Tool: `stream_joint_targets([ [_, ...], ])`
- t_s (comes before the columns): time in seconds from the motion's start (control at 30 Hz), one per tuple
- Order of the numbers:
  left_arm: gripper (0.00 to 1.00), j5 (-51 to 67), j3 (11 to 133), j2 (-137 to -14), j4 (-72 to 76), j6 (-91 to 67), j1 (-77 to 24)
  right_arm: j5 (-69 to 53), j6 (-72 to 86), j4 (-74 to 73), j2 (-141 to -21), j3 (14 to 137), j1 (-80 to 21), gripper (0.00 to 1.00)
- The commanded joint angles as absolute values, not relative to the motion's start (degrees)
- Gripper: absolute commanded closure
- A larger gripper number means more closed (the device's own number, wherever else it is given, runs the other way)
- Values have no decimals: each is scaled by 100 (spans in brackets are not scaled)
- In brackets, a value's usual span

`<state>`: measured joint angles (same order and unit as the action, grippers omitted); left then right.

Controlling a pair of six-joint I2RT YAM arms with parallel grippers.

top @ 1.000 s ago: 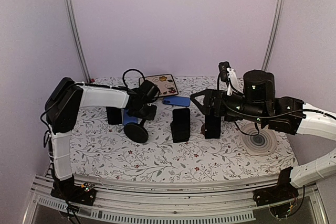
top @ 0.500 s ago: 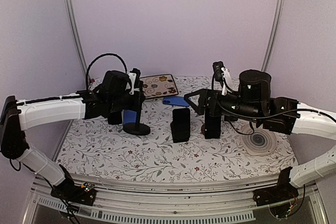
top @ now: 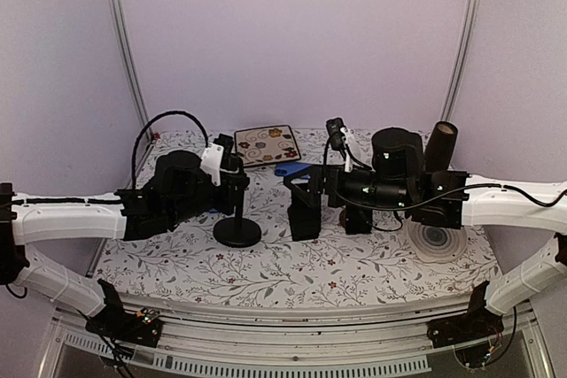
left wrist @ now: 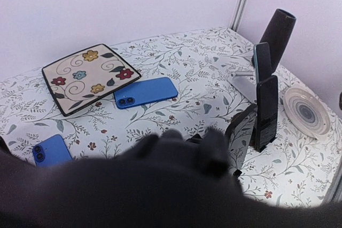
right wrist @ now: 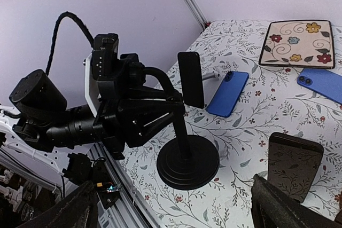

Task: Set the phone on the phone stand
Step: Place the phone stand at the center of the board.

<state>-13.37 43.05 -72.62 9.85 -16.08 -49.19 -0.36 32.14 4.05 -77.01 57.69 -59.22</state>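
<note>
Our white-sleeved left arm [top: 71, 217] stretches low from the left toward the middle, its claw [right wrist: 170, 100] pinched narrow on the stem of the black round-based phone stand [right wrist: 187, 161]. Our right arm [top: 509, 205] extends from the right, wrist level, its claw [right wrist: 173, 196] spread wide and facing the left one.

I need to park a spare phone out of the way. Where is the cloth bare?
The near strip of the cloth is bare, from the base of the phone stand across to the round coaster. The back middle is crowded: floral plate, blue phone and black phone sit close together.
</note>
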Motion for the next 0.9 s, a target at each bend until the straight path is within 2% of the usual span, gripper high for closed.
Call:
stream_joint_targets([
  [0.0,100,-2330,4103,-7461,2121,-1723,-5249,-78,3182,577,-7758,5910,-5912,1],
  [0.3,100,-2937,3822,-8164,3107,-1736,-5688,332,3138,215,-7561,5793,-5913,1],
  [0.5,90,-3527,3438,-8434,3689,-1885,-5976,426,3129,80,-7463,5709,-5913,1],
  [0.57,84,-3613,3373,-8469,3751,-1951,-6046,458,3121,31,-7449,5712,-5914,1],
  [0.87,40,-3962,3227,-8323,3430,-2203,-6401,553,3067,-8,-7400,5656,-5914,1],
])
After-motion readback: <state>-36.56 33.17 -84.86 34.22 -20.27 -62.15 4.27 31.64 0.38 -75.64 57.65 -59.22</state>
